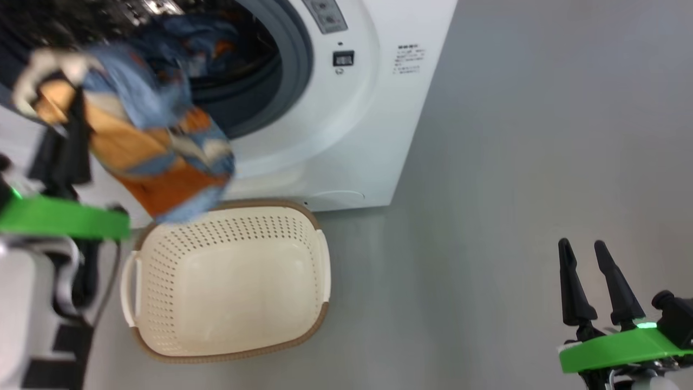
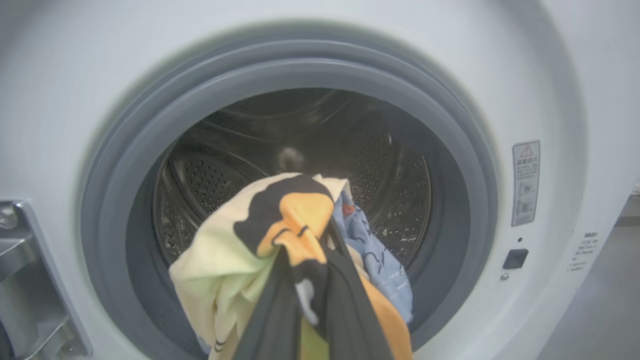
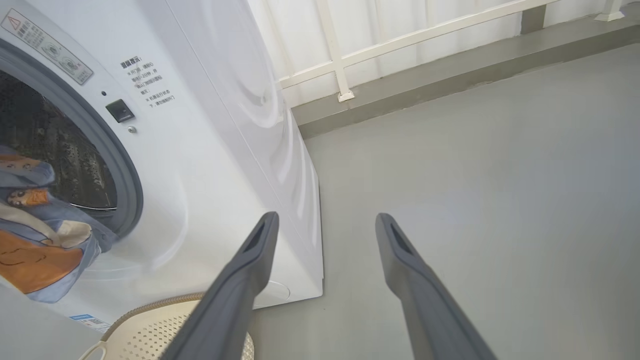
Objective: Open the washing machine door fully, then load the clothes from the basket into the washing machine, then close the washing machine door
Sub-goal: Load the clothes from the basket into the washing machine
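The white washing machine (image 1: 368,108) stands with its round opening uncovered; its door is out of view, and a metal hinge bracket (image 2: 25,280) shows beside the blue-grey rubber ring (image 2: 120,165). My left gripper (image 2: 307,250) is shut on the clothes (image 1: 157,157), a bundle of cream, orange and light blue cloth. The bundle hangs just in front of the steel drum (image 2: 390,165), above the cream basket (image 1: 178,260), whose inside holds nothing. The right wrist view catches the clothes (image 3: 40,250) at the opening's lower edge. My right gripper (image 1: 581,246) is open and holds nothing, low at the right over the floor.
Grey floor (image 1: 514,189) spreads to the right of the machine and basket. In the right wrist view a white railing (image 3: 340,60) on a grey kerb (image 3: 450,75) runs behind the machine (image 3: 215,150). The basket rim (image 3: 150,307) sits close to the machine's front.
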Available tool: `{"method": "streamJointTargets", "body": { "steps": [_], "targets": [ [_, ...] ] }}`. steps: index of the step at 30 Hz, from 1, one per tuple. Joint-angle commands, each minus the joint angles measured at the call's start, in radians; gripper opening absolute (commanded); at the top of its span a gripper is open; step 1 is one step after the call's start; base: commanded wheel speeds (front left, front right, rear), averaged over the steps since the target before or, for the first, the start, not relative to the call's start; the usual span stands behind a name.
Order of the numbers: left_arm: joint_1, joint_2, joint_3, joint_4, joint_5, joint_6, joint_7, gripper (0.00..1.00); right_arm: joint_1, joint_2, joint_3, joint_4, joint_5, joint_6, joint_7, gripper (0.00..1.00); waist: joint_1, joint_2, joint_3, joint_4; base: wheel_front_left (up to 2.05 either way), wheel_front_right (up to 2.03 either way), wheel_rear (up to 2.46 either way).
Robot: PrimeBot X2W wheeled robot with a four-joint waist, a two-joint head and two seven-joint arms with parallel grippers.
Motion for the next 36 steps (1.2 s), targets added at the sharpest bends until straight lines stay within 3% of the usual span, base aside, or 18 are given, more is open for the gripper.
{"method": "streamJointTargets", "body": {
  "steps": [1,13,23,32,36],
  "targets": [
    [-0.070,0.048,0.050,0.008,0.004,-0.002,-0.006,0.00,-0.028,-0.005,0.030,-0.025,-0.007,0.002,-0.005,1.00,0.0000,0.0000,0.047,-0.041,0.00,0.00,0.00],
    [-0.340,0.126,-0.028,0.334,-0.059,-0.002,-0.006,0.00,-0.084,0.028,0.060,-0.032,-0.003,0.002,-0.005,1.00,0.0000,0.0000,0.137,-0.124,0.00,0.00,0.00],
    [-0.592,0.183,-0.193,0.642,-0.165,-0.002,-0.006,0.00,-0.124,0.041,0.103,-0.043,-0.005,0.002,-0.005,1.00,0.0000,0.0000,0.224,-0.187,0.00,0.00,0.00],
    [-0.724,0.234,-0.329,0.778,-0.208,-0.002,-0.006,0.00,-0.134,0.045,0.134,-0.052,0.002,0.002,-0.005,1.00,0.0000,0.0000,0.263,-0.236,0.00,0.00,0.00],
    [-0.787,0.270,-0.296,0.744,-0.179,-0.001,-0.006,0.00,-0.136,0.046,0.139,-0.061,0.016,0.002,-0.005,1.00,0.0000,0.0000,0.283,-0.246,0.00,0.00,0.00]
  ]
}}
